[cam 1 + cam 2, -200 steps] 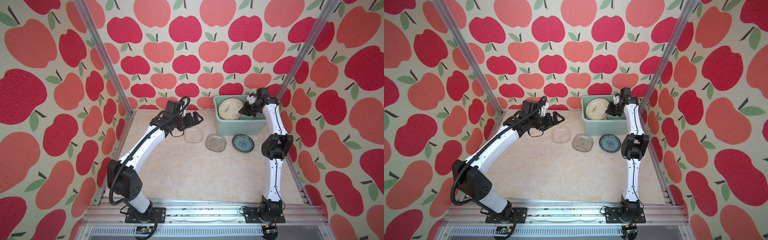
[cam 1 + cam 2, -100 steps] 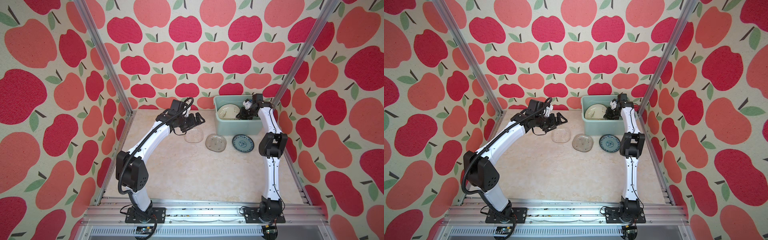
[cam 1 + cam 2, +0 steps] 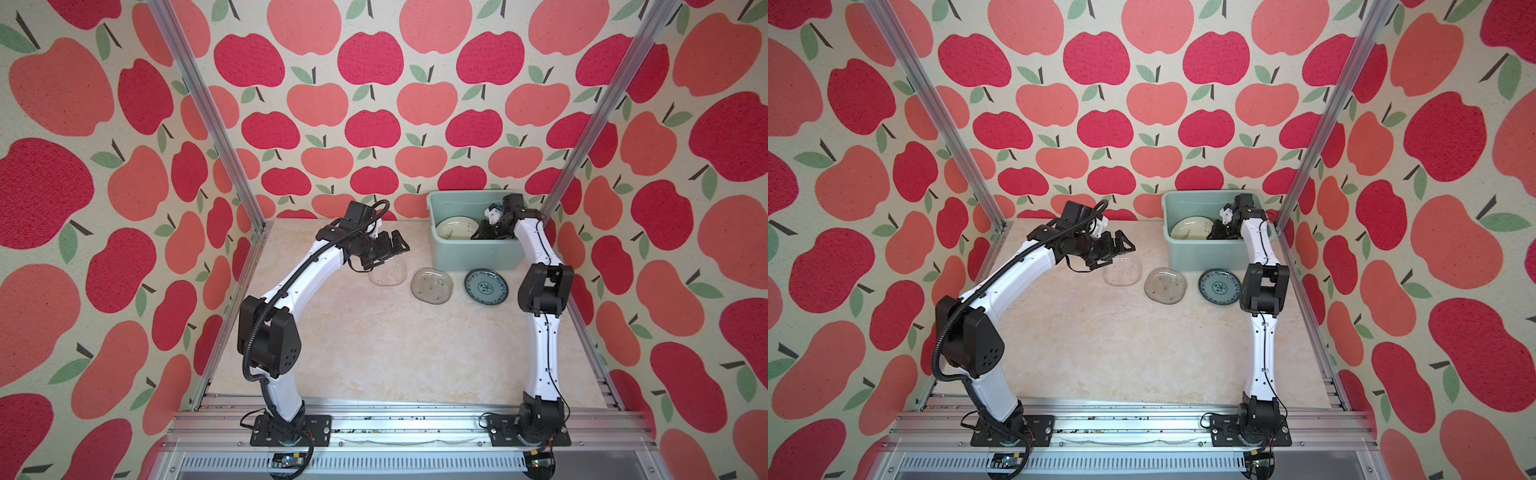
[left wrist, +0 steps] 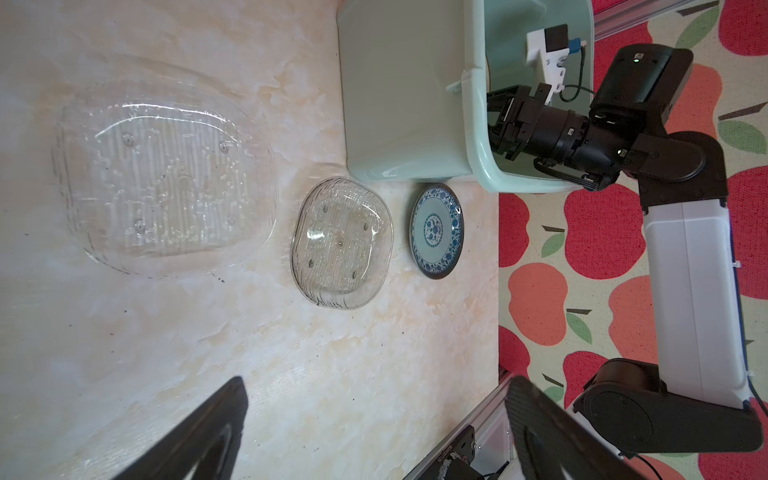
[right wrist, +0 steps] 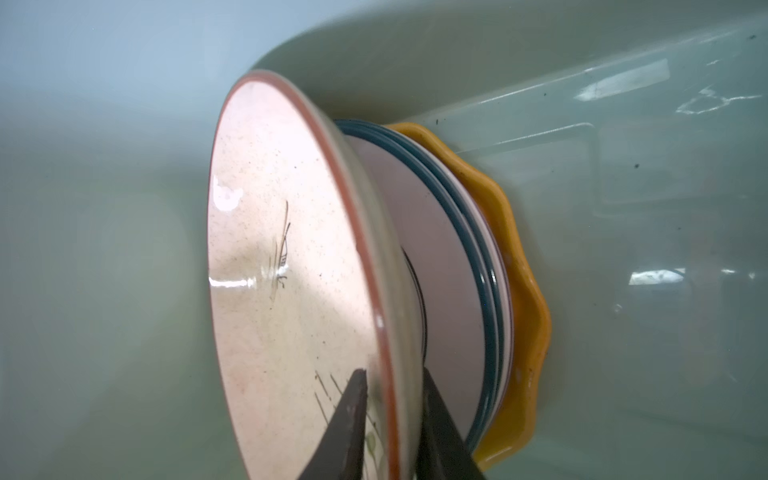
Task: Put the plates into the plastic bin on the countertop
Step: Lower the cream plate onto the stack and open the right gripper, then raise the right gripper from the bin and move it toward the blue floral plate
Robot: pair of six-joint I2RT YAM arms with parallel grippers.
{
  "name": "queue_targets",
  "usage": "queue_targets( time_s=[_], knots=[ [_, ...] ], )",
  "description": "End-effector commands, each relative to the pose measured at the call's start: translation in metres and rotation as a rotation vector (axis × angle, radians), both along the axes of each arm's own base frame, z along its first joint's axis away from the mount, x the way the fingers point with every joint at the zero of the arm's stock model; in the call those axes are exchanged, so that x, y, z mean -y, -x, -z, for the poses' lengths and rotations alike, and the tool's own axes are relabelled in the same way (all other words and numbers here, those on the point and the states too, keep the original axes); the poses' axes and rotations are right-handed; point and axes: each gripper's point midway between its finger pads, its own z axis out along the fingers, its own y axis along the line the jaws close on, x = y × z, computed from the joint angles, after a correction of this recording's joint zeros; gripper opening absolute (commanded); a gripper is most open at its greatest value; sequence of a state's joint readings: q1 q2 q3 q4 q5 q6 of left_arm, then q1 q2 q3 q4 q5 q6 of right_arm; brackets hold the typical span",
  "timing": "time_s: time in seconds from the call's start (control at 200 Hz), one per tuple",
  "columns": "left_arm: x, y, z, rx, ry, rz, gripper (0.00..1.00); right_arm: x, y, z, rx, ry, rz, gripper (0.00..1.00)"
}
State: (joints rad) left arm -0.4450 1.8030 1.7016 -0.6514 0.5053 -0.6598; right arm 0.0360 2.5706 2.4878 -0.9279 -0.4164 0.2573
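Observation:
The mint-green plastic bin (image 3: 473, 257) (image 3: 1204, 257) stands at the back right of the countertop (image 3: 395, 353). Inside it a cream ink-drawn plate (image 3: 455, 228) (image 5: 282, 257) rests on dark-rimmed white plates (image 5: 457, 270) and a yellow scalloped plate (image 5: 528, 299). My right gripper (image 3: 482, 232) (image 5: 392, 376) reaches into the bin, its jaws straddling the cream plate's rim with a thin gap. In front of the bin lie two clear glass plates (image 3: 388, 274) (image 3: 431, 285) and a teal patterned plate (image 3: 486, 287). My left gripper (image 3: 395, 253) (image 4: 376, 382) hovers wide open over the leftmost glass plate (image 4: 166, 174).
Aluminium rails (image 3: 395, 411) edge the countertop at the front and sides, and apple-patterned walls close it in. The right arm's elbow (image 3: 544, 289) hangs just right of the teal plate (image 4: 436, 230). Bare countertop stretches from the plates to the front rail.
My right gripper has lowered the cream plate from a tilted hold into the bin and its jaws have loosened. The left gripper has moved slightly right, over the glass plate.

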Motion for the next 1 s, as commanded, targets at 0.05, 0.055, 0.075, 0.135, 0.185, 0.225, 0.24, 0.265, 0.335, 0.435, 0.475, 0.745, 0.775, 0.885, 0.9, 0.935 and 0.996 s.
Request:
queue_targets(
  time_s=[0.05,0.055,0.075,0.135,0.185,0.225,0.24,0.265,0.335,0.435,0.475,0.745,0.775,0.885,0.9,0.935,0.996],
  knots=[
    [-0.005,0.003,0.004,-0.016,-0.023,-0.012,0.99,0.002,0.0,0.011,0.005,0.024,-0.022,0.3],
    [-0.005,0.003,0.005,-0.018,-0.024,-0.012,0.99,0.002,0.0,0.012,0.005,0.025,-0.022,0.3],
    [-0.005,0.004,0.006,-0.02,-0.025,-0.011,0.99,0.002,0.001,0.012,0.004,0.03,-0.022,0.31],
    [-0.005,0.005,0.006,-0.024,-0.029,-0.012,0.99,0.005,0.001,0.013,0.003,0.046,-0.02,0.34],
    [-0.006,0.005,0.008,-0.027,-0.034,-0.011,0.99,0.008,0.001,0.012,0.005,0.064,-0.017,0.37],
    [-0.006,0.005,0.008,-0.027,-0.038,-0.013,0.99,0.012,0.002,0.012,0.001,0.087,-0.007,0.41],
    [-0.006,0.005,0.008,-0.028,-0.04,-0.014,0.99,0.013,0.003,0.012,-0.001,0.096,-0.005,0.41],
    [-0.006,0.006,0.007,-0.025,-0.043,-0.014,0.99,0.015,0.004,0.012,-0.008,0.11,0.004,0.42],
    [-0.006,0.007,0.005,-0.009,-0.056,-0.01,0.99,0.021,0.005,0.007,-0.009,0.131,0.022,0.47],
    [-0.008,0.008,-0.003,0.03,-0.08,-0.015,0.99,0.026,0.008,-0.007,0.005,0.158,0.023,0.58],
    [-0.01,0.008,-0.006,0.04,-0.086,-0.02,0.99,0.028,0.008,-0.017,0.019,0.169,0.022,0.63],
    [-0.024,0.03,-0.044,0.158,-0.137,-0.027,0.99,0.034,0.022,-0.132,0.234,0.22,0.024,0.83],
    [-0.027,0.034,-0.048,0.17,-0.141,-0.027,0.99,0.034,0.027,-0.144,0.25,0.222,0.027,0.83],
    [-0.04,0.051,-0.064,0.216,-0.154,-0.043,0.99,0.038,0.053,-0.193,0.3,0.226,0.055,0.83],
    [-0.042,0.053,-0.067,0.224,-0.151,-0.045,0.99,0.038,0.057,-0.197,0.301,0.226,0.059,0.83],
    [-0.046,0.06,-0.072,0.237,-0.147,-0.049,0.99,0.04,0.069,-0.209,0.311,0.226,0.069,0.83],
    [-0.054,0.072,-0.079,0.255,-0.14,-0.053,0.99,0.041,0.088,-0.222,0.318,0.219,0.077,0.82]
  ],
)
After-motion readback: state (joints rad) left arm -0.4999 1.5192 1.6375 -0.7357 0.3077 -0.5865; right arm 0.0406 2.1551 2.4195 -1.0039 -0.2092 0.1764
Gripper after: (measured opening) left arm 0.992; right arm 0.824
